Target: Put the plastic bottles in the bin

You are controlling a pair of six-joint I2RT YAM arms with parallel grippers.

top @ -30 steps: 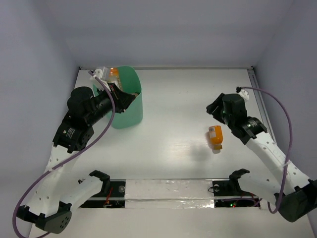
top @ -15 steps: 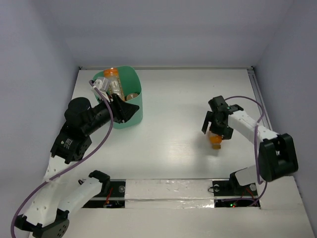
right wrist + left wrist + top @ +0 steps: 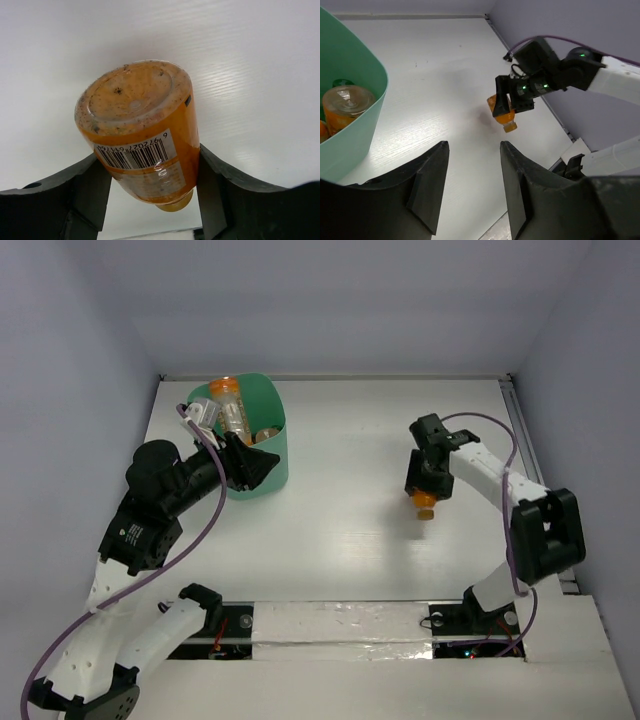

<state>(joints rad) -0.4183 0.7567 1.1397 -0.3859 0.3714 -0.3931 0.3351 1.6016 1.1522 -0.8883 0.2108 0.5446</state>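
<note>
two black fingers of the right pincer (image 3: 150, 165) are clamped on an orange bottle (image 3: 140, 135), one finger on each side of its barcoded label. the bottle's speckled base faces the wrist camera and its cap points down toward the white counter (image 3: 250, 60).

seen from above, the orange bottle (image 3: 425, 504) pokes out on the near side of the right pincer (image 3: 425, 483), over the right half of the counter (image 3: 340, 440). the left wrist view shows it tilted (image 3: 504, 114), with a faint shadow just beside it. whether the cap touches the counter cannot be told.

farther back on the left, the left pincer (image 3: 472, 150) has its fingers spread apart with nothing between them. from above, it (image 3: 258, 462) sits just beside the near wall of the mint-green bin (image 3: 265, 405).

the bin stands at the far left of the counter, well apart from the held bottle. inside it a second orange bottle (image 3: 228, 400) stands upright, its labelled body reaching above the rim. more things lie lower in the bin, too hidden to tell apart.
</note>
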